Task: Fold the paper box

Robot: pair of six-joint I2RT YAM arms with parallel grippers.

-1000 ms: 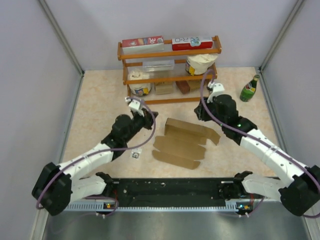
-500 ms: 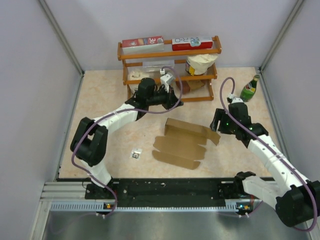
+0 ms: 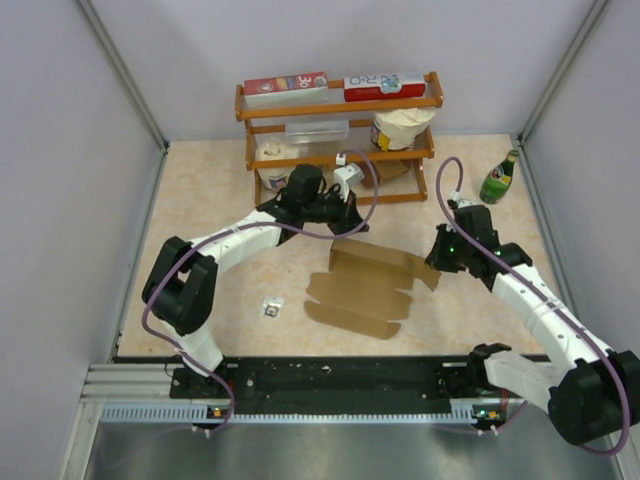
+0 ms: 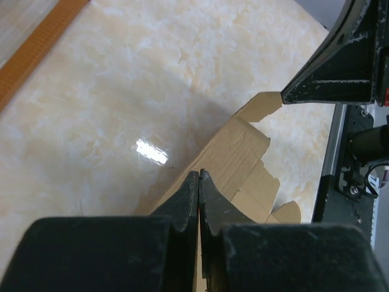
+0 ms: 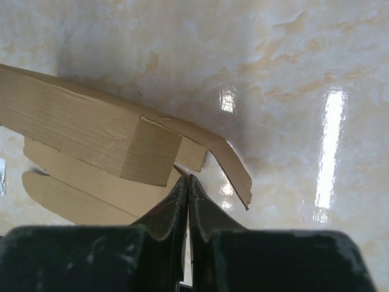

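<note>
At the left gripper (image 4: pixel 199 177): black fingers pressed together with nothing between them; the tips sit over the far-left edge of the plain brown die-cut cardboard paper box (image 4: pixel 237 152); whether they touch it I cannot tell.
At the right gripper (image 5: pixel 187 180): fingers also closed on nothing, tips just beside the raised flap at the box's right end.
Box position: lying near the middle of the beige marbled table (image 3: pixel 190 190), between the two arms.
Done: the far long panel stands partly raised, with a creased corner at its right end.
Left: the near flaps lie flat and spread out. Walls, end flaps and lid are not yet folded or tucked, so I judge this an early stage.
Around: an orange-brown wooden three-tier rack (image 3: pixel 340 103) behind the box, carrying red-and-white printed cartons (image 3: pixel 285 86) and pale tubs (image 3: pixel 400 128); a green glass bottle (image 3: pixel 498 178) far right; a small pale scrap (image 3: pixel 270 309) left of the box.
In the way: nothing lies on the sheet; the rack stands close behind the left wrist, so the far side looks tight.
</note>
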